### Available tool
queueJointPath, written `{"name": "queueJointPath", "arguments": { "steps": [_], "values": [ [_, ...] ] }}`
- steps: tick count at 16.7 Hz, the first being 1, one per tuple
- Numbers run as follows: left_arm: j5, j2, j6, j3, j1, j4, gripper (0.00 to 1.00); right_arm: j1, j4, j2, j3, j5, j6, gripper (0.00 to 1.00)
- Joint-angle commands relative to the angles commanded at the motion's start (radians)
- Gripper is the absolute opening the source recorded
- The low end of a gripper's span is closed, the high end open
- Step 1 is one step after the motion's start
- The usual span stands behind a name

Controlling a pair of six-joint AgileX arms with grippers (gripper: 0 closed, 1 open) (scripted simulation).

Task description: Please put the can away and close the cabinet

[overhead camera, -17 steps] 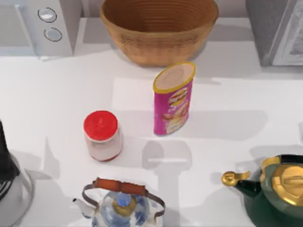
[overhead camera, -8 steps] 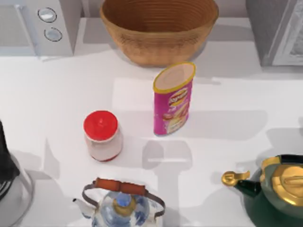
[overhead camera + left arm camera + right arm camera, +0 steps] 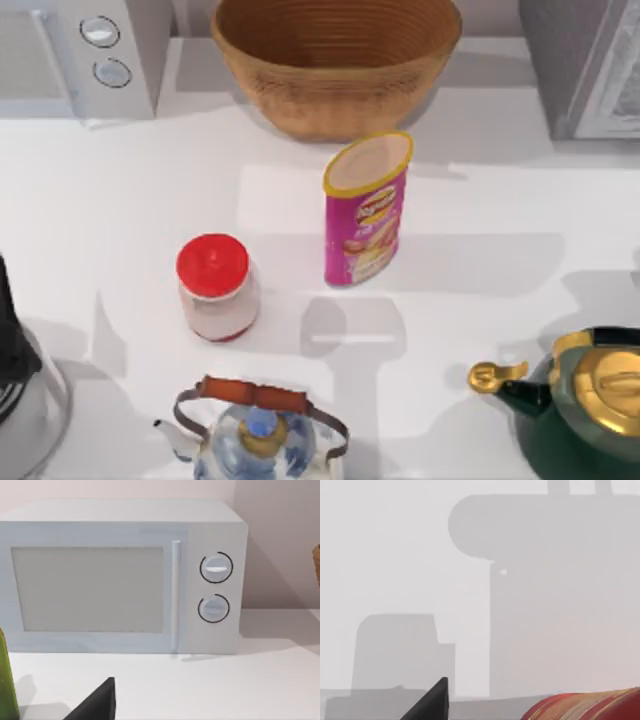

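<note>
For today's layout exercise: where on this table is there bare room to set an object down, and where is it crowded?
Bare table lies between the microwave and the red-lidded jar. More lies right of the crisps can, below the cabinet. It is crowded along the near edge: blue-white teapot, green kettle, jar.

The pink can carries a printed logo on its side, too blurred to read.

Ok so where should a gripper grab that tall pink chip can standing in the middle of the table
Probably the middle of the tall pink oval can, fingers closing across its narrow width. It stands upright, with open table to its right, while the red-lidded jar sits to its left, so approaching from the right looks easiest.
</note>
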Motion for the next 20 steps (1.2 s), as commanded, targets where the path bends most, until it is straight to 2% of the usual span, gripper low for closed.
{"name": "queueJointPath", "arguments": {
  "steps": [10, 20],
  "values": [
    [0.0, 0.0, 0.0, 0.0, 0.0, 0.0, 1.0, 0.0, 0.0, 0.0, 0.0, 0.0, 0.0, 0.02],
    [0.0, 0.0, 0.0, 0.0, 0.0, 0.0, 1.0, -0.002, -0.003, -0.001, 0.003, 0.0, 0.001, 0.0]
  ]
}}
